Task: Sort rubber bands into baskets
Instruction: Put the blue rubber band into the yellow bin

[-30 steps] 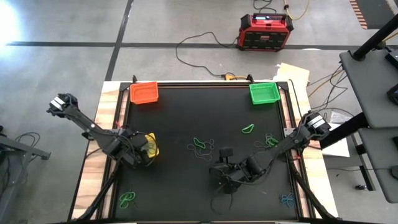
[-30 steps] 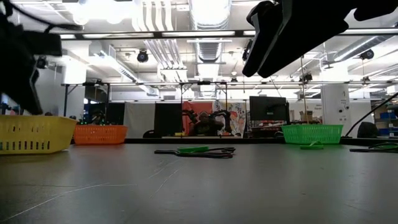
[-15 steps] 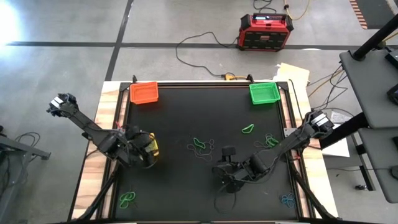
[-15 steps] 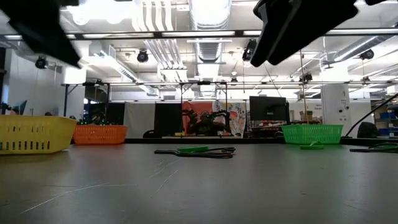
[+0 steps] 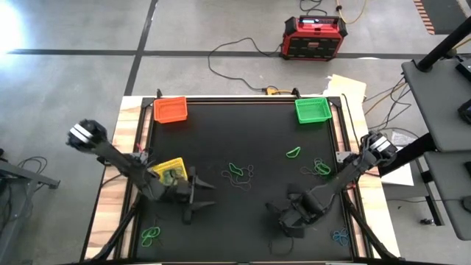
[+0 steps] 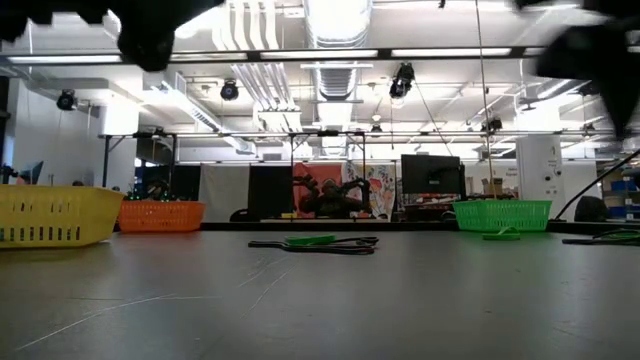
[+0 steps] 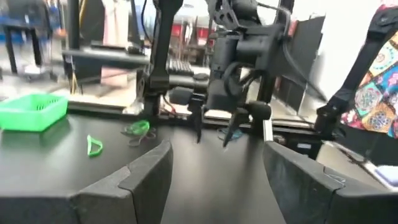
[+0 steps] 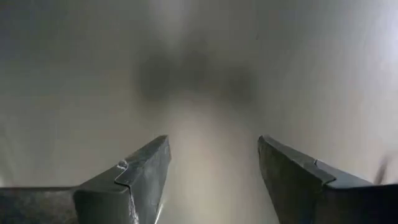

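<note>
I look down on the black rectangular worktop (image 5: 221, 132) first. Three small plastic mesh baskets sit on it: the orange basket (image 5: 170, 110) at the far left corner, the green basket (image 5: 311, 110) at the far right corner, and the yellow basket (image 5: 168, 170) against the left edge, about midway along it, beside my left arm.

My left gripper (image 5: 197, 203) hangs over the worktop just beside the yellow basket, toward the centre, with its fingers spread and nothing between them. My right gripper (image 5: 288, 218) hovers over the near right part of the worktop, also spread, holding nothing; its wrist view shows only bare surface between the fingers.

The thin elastic rubber bands are still loose in several spots. The centre tangle of green and dark bands (image 5: 237, 174) lies just beyond the left gripper toward the middle, its spread running roughly along the worktop's width. In the low view it reads as a flat low strip (image 6: 318, 241). A single green band (image 5: 294, 153) and a green cluster (image 5: 320, 168) lie nearer the right edge. Another green bunch (image 5: 151, 235) sits by the near left corner, and a bluish bunch (image 5: 340, 236) by the near right corner.

I judge the left gripper the nearer one to the centre tangle, so that reach should be mine on the left side.
</note>
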Action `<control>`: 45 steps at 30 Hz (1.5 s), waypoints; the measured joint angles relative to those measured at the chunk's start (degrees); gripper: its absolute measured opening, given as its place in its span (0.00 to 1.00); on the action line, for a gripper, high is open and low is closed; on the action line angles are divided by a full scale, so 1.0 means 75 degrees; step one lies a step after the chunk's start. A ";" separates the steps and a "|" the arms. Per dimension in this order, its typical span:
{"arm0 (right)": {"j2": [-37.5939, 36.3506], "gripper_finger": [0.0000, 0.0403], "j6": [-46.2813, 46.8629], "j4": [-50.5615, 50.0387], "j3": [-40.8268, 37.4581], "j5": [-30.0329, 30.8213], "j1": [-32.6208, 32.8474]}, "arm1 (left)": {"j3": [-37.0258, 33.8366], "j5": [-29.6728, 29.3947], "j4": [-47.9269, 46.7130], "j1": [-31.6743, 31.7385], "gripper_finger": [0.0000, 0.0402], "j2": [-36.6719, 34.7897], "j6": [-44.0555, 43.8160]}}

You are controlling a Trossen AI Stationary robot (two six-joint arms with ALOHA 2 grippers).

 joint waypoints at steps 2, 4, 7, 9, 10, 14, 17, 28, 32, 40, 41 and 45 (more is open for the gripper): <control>0.0000 0.58 0.1081 -0.0851 -0.0009 -0.0886 0.0320 | -0.0016 0.0010 0.0985 0.0070 0.58 0.0721 0.0398; 0.0000 0.60 0.1984 -0.1169 -0.0056 -0.1678 0.0650 | 0.0107 0.0012 0.1387 0.0167 0.58 0.1197 0.0678; 0.0003 0.66 0.3109 -0.1213 -0.0156 -0.2710 0.1078 | 0.0409 0.0014 0.1444 0.0342 0.58 0.1593 0.0899; 0.0003 0.68 0.3538 -0.1156 -0.0341 -0.3150 0.1329 | 0.0584 0.0013 0.1448 0.0437 0.58 0.1730 0.1090; 0.0004 0.69 0.3724 -0.1172 -0.0488 -0.3354 0.1436 | 0.0652 0.0015 0.1449 0.0462 0.58 0.1772 0.1180; 0.0012 0.67 0.4188 -0.0942 -0.1011 -0.4132 0.1731 | 0.0911 0.0016 0.1375 0.0478 0.58 0.1880 0.1406; 0.0015 0.63 0.4573 -0.0116 -0.1431 -0.4498 0.1862 | 0.1021 0.0029 0.1031 0.0450 0.58 0.1935 0.1324; 0.0015 0.54 0.5587 0.1997 -0.2567 -0.4612 0.2151 | 0.1038 0.0033 0.0834 0.0402 0.58 0.2006 0.1325; 0.0015 0.53 0.5589 0.2032 -0.2769 -0.4577 0.2157 | 0.1039 0.0031 0.0826 0.0402 0.58 0.2000 0.1305; 0.0052 0.39 0.5535 0.2047 -0.2871 -0.4487 0.2167 | 0.1097 0.0030 0.0819 0.0402 0.58 0.1994 0.1284; 0.0052 0.36 0.5527 0.2057 -0.2859 -0.4490 0.2164 | 0.1097 0.0030 0.0817 0.0402 0.58 0.1994 0.1281; 0.0050 0.25 0.5498 0.2043 -0.2754 -0.4495 0.2167 | 0.1097 0.0027 0.0817 0.0408 0.58 0.1994 0.1275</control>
